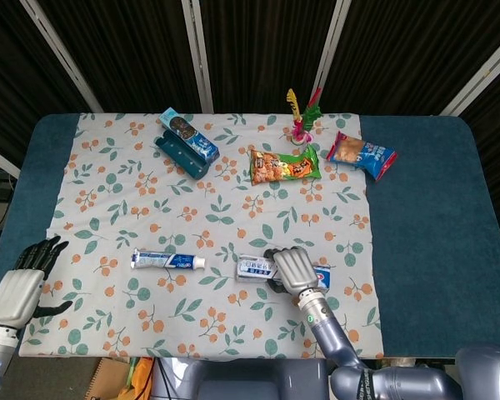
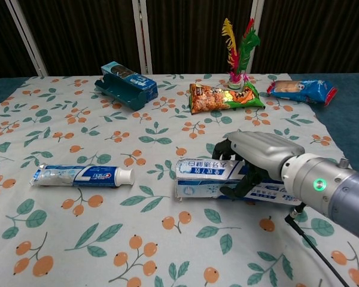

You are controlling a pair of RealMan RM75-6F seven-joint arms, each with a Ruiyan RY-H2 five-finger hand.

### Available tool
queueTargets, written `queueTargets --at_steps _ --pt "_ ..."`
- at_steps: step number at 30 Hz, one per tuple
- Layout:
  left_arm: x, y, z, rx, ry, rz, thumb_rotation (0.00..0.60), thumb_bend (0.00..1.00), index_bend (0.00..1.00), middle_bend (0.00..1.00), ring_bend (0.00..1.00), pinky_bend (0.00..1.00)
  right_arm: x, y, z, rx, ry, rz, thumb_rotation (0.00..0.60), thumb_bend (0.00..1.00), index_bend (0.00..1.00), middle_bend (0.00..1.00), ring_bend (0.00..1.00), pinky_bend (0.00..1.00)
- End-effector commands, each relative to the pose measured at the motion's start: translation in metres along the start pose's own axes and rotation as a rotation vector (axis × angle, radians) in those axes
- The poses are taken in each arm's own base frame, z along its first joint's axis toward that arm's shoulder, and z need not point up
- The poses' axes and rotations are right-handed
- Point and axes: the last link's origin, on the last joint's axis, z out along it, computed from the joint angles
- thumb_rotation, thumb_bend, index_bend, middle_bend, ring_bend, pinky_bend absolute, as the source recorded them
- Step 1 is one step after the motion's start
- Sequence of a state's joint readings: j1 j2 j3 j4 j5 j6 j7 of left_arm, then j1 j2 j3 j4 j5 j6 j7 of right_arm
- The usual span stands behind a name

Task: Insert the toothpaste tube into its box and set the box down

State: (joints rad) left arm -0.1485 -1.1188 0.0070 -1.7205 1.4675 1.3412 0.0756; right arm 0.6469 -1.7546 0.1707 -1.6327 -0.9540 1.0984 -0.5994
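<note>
The toothpaste tube (image 1: 167,261) (image 2: 82,176) lies flat on the patterned cloth, cap pointing right, left of centre. The white and blue toothpaste box (image 1: 258,268) (image 2: 206,177) lies to its right, slightly raised and tilted. My right hand (image 1: 290,269) (image 2: 258,155) grips the box from above, fingers curled over its far side and thumb under the near side. My left hand (image 1: 21,283) hovers with its fingers spread at the table's front left edge, holding nothing; the chest view does not show it.
A teal box (image 1: 187,142) (image 2: 127,84) lies at the back left. An orange and green snack bag (image 1: 283,164) (image 2: 224,97), a feather shuttlecock (image 1: 301,116) (image 2: 237,48) and a blue snack packet (image 1: 362,154) (image 2: 299,89) sit at the back right.
</note>
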Motion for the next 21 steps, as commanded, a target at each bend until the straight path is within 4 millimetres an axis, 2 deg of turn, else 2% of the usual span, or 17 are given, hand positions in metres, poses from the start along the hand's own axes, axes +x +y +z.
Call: queueTargets --at_steps 1,5,9,13,21 --pt "0.0 0.0 0.0 0.002 -0.004 0.003 0.6 0.03 0.06 0.0 0.0 0.05 0.011 0.003 -0.008 0.012 0.036 0.018 0.6 0.41 0.55 0.58 0.49 0.42" --pt "0.0 0.001 0.003 0.003 -0.003 0.014 0.6 0.03 0.08 0.01 0.01 0.07 0.027 0.006 -0.018 0.026 0.076 0.042 0.6 0.41 0.55 0.58 0.49 0.42" --pt "0.0 0.005 0.012 0.008 -0.013 0.01 0.6 0.04 0.13 0.11 0.1 0.18 0.046 0.012 -0.027 0.041 0.122 0.056 0.6 0.41 0.55 0.58 0.49 0.42" --pt "-0.002 0.018 0.03 -0.009 -0.031 0.033 0.6 0.08 0.18 0.2 0.18 0.28 0.061 0.018 -0.033 0.038 0.149 0.069 0.6 0.41 0.55 0.58 0.49 0.42" --pt "-0.021 0.068 0.081 -0.1 -0.087 0.113 0.6 0.11 0.22 0.23 0.21 0.31 0.079 0.028 -0.042 0.026 0.176 0.082 0.6 0.41 0.55 0.58 0.49 0.42"
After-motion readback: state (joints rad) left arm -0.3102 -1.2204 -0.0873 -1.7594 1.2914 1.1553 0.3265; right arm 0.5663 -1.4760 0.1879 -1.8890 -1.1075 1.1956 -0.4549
